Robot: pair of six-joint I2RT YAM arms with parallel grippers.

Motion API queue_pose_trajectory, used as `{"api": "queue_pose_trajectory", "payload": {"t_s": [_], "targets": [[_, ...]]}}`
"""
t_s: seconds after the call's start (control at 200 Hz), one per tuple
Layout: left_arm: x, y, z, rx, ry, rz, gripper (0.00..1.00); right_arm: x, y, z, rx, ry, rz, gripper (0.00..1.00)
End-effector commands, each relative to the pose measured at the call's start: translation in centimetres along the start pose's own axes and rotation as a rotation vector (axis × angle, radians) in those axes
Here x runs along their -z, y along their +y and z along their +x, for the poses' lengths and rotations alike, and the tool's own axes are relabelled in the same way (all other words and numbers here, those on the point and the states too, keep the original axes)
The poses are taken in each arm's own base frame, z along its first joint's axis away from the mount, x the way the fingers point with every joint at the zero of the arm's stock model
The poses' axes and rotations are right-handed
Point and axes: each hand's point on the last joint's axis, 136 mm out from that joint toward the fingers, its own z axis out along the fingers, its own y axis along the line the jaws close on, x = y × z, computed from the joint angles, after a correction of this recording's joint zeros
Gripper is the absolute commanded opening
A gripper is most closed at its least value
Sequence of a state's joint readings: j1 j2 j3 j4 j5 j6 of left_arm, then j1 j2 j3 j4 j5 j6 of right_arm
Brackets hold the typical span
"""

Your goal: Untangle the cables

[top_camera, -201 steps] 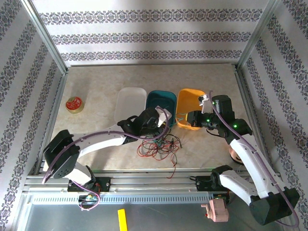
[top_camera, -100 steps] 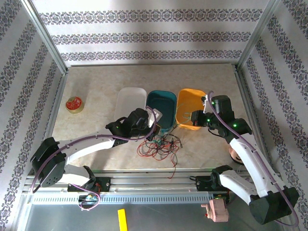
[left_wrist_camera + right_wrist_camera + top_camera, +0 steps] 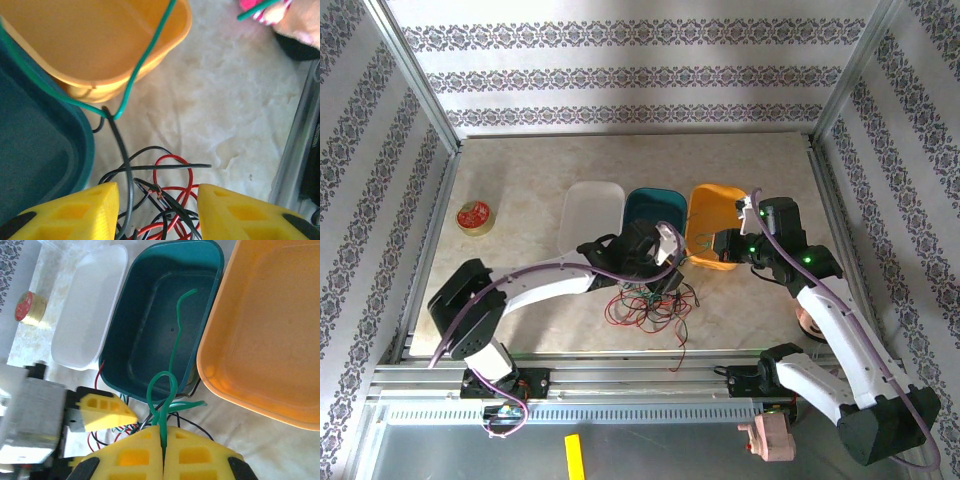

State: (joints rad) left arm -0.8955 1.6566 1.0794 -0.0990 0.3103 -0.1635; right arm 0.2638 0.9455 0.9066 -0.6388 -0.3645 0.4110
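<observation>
Top external: high, behind the arm bases, facing down toward the far wall. Left wrist: close over cables, facing right. Right wrist: close, looking down on teal tray and orange tray. All views share both trays.

soft, even light is falling from above, leaving the pale table bright and laying only faint shadows under the arms. a paler patch is washing across the top of the far wall. in the left wrist view the yellow fingers are sitting out of focus close to the lens, and the far right corner is blurring. in the right wrist view the white tray is blowing out to glare, the green cable is showing crisp, and the near left corner is smearing soft.
</observation>
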Motion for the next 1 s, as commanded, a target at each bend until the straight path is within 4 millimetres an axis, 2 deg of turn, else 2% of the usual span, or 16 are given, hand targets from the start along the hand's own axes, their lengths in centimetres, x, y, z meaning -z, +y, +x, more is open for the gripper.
{"api": "queue_pose_trajectory", "payload": {"t_s": [0.0, 0.035, 0.145, 0.23, 0.31, 0.49, 0.575, 0.665, 0.785, 0.884, 0.994], "targets": [[-0.9, -0.3, 1.0, -0.043, 0.062, 0.004, 0.42, 0.1, 0.4, -0.5, 0.023, -0.022, -0.022, 0.0], [-1.2, -0.1, 1.3, -0.043, 0.071, 0.0, 0.38, 0.1, 0.4, -0.5, 0.022, -0.025, -0.018, 0.0], [-1.6, 0.9, 1.5, -0.031, 0.078, -0.051, 0.1, 0.4, 0.0, -0.8, 0.024, -0.046, 0.007, 0.0], [-1.0, 1.3, 0.7, -0.016, 0.049, -0.087, 0.01, 0.7, -0.7, -1.1, 0.024, -0.074, 0.05, 0.0], [0.1, 0.9, -0.6, 0.006, -0.003, -0.076, 0.0, 1.1, -1.7, -1.4, 0.022, -0.109, 0.104, 0.0], [3.3, -2.2, -3.0, 0.023, -0.112, 0.06, 0.0, 1.3, -2.7, -1.2, 0.0, -0.132, 0.151, 0.0], [5.0, -2.3, -4.0, 0.033, -0.181, 0.061, 0.0, 1.1, -3.1, -0.8, -0.013, -0.127, 0.159, 0.0], [7.0, -0.9, -4.9, 0.064, -0.254, -0.008, 0.0, 1.1, -3.9, -0.6, -0.023, -0.136, 0.194, 0.0], [9.7, 1.7, -5.1, 0.122, -0.342, -0.099, 0.0, 1.3, -5.6, -0.4, -0.039, -0.148, 0.274, 0.0], [11.6, 3.5, -4.5, 0.169, -0.377, -0.158, 0.0, 1.6, -7.5, -0.4, -0.079, -0.163, 0.357, 0.0], [12.9, 4.8, -2.7, 0.197, -0.365, -0.216, 0.0, 1.5, -8.3, -1.2, -0.118, -0.209, 0.354, 0.0]]}}
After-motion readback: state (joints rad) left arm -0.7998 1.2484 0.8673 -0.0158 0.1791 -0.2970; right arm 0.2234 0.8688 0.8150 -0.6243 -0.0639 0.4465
